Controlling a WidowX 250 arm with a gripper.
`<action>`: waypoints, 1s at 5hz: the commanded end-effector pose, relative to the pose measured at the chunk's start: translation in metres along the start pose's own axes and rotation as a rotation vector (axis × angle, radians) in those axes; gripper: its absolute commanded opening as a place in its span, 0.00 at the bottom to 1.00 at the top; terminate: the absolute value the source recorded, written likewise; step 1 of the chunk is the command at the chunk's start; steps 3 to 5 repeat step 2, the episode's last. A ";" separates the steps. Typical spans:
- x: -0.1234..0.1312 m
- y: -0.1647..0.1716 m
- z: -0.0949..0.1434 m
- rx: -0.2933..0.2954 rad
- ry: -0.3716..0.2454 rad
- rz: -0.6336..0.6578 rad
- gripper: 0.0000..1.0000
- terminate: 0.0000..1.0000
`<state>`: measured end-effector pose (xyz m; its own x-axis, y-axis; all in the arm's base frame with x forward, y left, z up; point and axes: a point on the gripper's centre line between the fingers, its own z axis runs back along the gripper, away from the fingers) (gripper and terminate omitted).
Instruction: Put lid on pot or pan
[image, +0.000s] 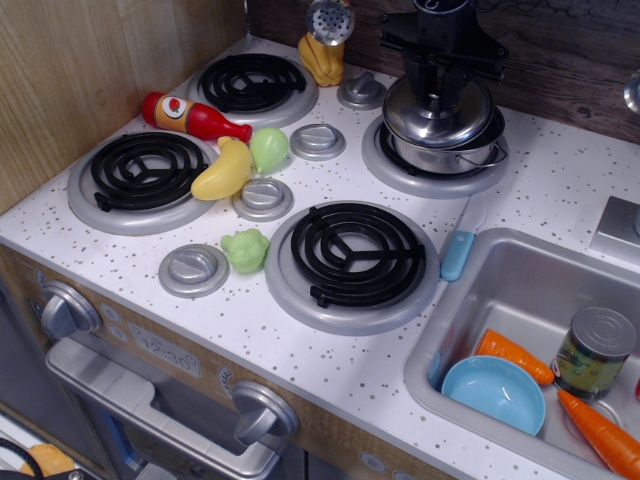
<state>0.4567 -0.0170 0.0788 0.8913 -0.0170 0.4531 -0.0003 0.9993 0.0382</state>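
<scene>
The shiny steel pot (470, 157) stands on the back right burner (400, 172), a wire loop handle showing at its right. The domed steel lid (438, 118) sits over the pot, covering nearly all of its opening, a little toward the left. My black gripper (441, 96) comes down from above and is shut on the lid's centre knob, which its fingers hide. Whether the lid rests on the rim or hangs just above it cannot be told.
A red ketchup bottle (190, 116), a banana (224, 172), a green pear (267, 148) and a green toy (246, 250) lie between the burners, among grey dials. A yellow toy (322, 55) stands at the back. The sink (520, 290) holds a blue bowl (493, 392), carrots and a can (592, 351).
</scene>
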 end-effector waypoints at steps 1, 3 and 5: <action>0.022 0.005 0.017 0.000 -0.082 -0.017 1.00 0.00; 0.022 0.005 0.017 0.000 -0.082 -0.017 1.00 1.00; 0.022 0.005 0.017 0.000 -0.082 -0.017 1.00 1.00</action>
